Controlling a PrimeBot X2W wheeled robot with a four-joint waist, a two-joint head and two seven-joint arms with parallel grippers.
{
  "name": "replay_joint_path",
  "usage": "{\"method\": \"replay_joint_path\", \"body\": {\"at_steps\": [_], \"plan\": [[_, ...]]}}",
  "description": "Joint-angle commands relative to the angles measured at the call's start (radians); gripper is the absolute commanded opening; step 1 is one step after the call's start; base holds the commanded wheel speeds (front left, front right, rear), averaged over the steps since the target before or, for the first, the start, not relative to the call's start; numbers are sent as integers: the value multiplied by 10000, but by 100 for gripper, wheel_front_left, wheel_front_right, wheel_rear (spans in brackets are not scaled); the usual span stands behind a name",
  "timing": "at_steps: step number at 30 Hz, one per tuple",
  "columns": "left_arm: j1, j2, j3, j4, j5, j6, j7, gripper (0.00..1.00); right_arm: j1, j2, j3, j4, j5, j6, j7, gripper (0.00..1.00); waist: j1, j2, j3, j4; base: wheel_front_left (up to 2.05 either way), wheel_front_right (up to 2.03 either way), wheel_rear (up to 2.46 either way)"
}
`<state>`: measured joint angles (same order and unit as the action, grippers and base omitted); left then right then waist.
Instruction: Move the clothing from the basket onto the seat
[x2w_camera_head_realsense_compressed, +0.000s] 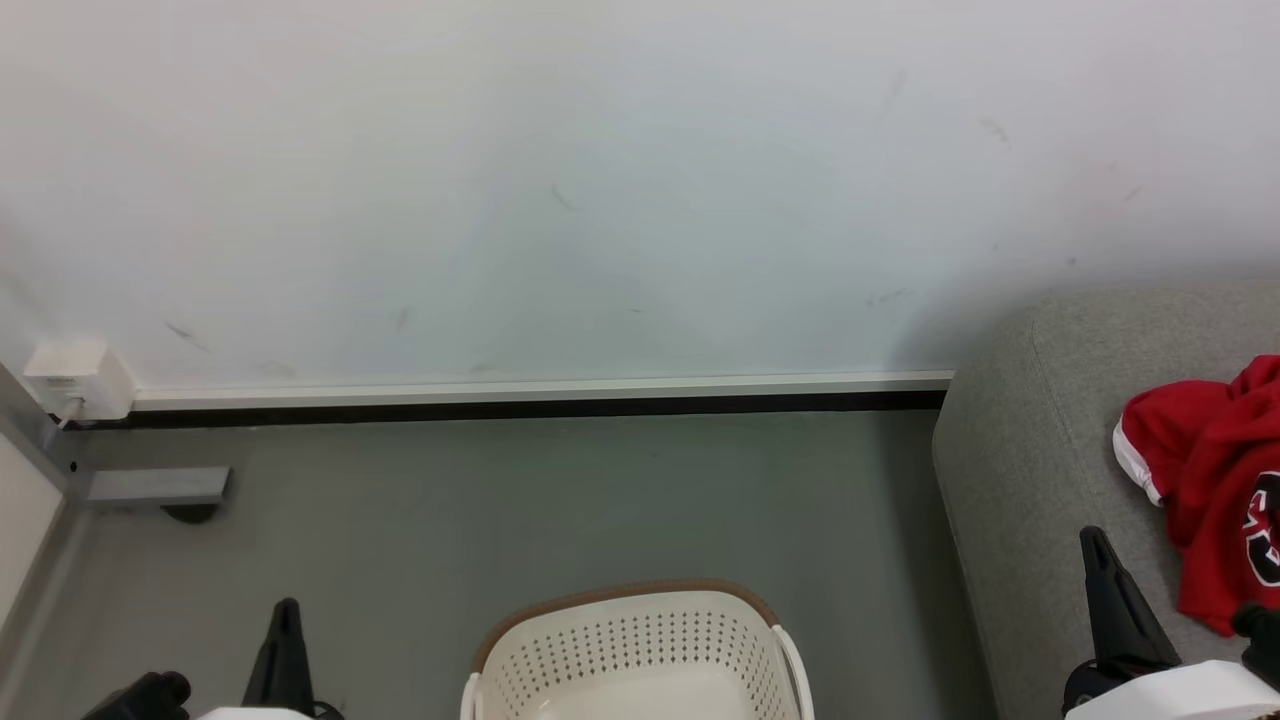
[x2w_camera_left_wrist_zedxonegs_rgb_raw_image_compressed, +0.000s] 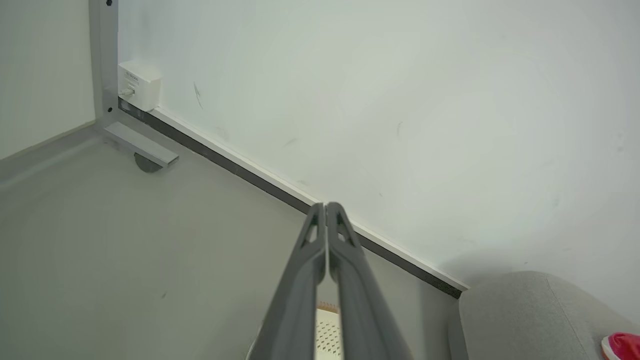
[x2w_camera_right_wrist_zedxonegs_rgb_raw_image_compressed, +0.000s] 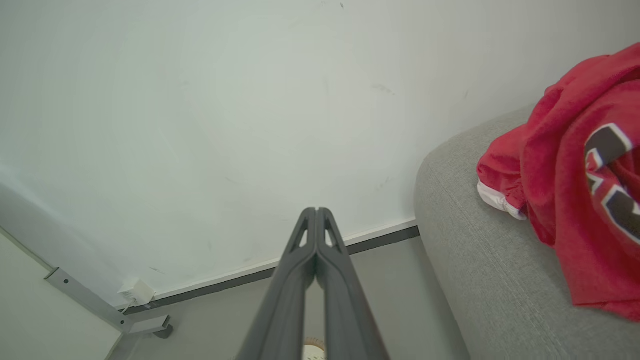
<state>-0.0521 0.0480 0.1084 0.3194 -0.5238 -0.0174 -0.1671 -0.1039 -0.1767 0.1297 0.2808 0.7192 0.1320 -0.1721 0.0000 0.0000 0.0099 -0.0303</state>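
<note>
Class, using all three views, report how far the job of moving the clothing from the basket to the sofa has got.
Done: red sports garments lie on the grey sofa, and the visible part of the laundry basket shows no clothing. In hand: nothing; left gripper and right gripper are both shut and empty. Left: the basket's near part is cut off, so a last check.

Head view: basket (x2w_camera_head_realsense_compressed: 640, 640) is cut by the bottom edge. Its near wall and most of its floor are out of frame, so its contents cannot be told. Clothing (x2w_camera_head_realsense_compressed: 1215, 470) and seat (x2w_camera_head_realsense_compressed: 1020, 480) run off the right edge. The dark numerals (x2w_camera_head_realsense_compressed: 1262, 530) are partial and unreadable.

Left wrist view: the basket is mostly hidden behind the fingers (x2w_camera_left_wrist_zedxonegs_rgb_raw_image_compressed: 300, 280) of the left gripper (x2w_camera_left_wrist_zedxonegs_rgb_raw_image_compressed: 326, 206). The label on the white wall box (x2w_camera_left_wrist_zedxonegs_rgb_raw_image_compressed: 140, 85) is too small to read.
</note>
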Motion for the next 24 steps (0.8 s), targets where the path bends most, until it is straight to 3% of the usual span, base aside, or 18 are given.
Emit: {"method": "replay_joint_path", "body": {"at_steps": [1, 24], "plan": [[-232, 74, 17, -183, -343, -49, 63, 0, -162, -5, -124, -171, 305, -4, 71, 0, 0, 0, -1, 4, 0, 0, 0], [-382, 67, 24, -375, -3655, -388, 913, 0, -171, 351, -818, -228, 3038, -8, 911, 0, 0, 0, -22, 69, 0, 0, 0]]}}
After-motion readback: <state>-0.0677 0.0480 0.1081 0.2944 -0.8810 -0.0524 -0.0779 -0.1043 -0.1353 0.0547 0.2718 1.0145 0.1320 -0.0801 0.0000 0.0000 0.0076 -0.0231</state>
